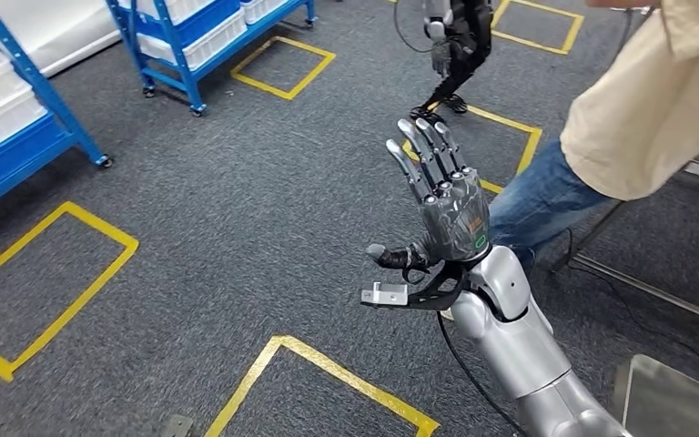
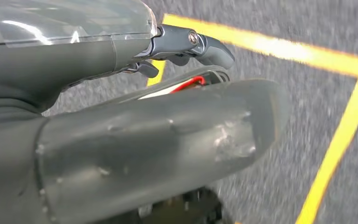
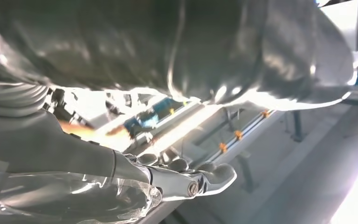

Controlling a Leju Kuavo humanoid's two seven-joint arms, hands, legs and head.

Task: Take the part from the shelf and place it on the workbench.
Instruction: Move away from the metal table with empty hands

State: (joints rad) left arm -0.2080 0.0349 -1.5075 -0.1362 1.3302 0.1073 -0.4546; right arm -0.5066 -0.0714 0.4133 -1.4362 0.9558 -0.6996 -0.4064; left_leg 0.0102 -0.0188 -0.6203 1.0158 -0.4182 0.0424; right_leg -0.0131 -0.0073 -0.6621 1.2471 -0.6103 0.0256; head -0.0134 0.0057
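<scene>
Across the grey carpeted floor (image 1: 237,209) run yellow tape rectangles (image 1: 50,282), and along its far left side stand blue metal shelf racks on castors (image 1: 18,137) loaded with white plastic bins (image 1: 196,41). At the far right, a person in a beige shirt and blue jeans (image 1: 619,118) stands just beside the robot's raised silver right arm (image 1: 519,337). Beyond it, a second dark robot's legs (image 1: 455,55) stand on the tape marks. A shiny metal surface (image 1: 673,401) shows at the near right corner.

The right hand (image 1: 441,196) is lifted with its fingers (image 1: 419,155) straight, spread apart and holding nothing. The left hand (image 2: 121,93) appears close up in the left wrist view, hanging above the floor and a tape line; whether its fingers are apart or curled cannot be told. The part cannot be made out on the shelves or in either hand.
</scene>
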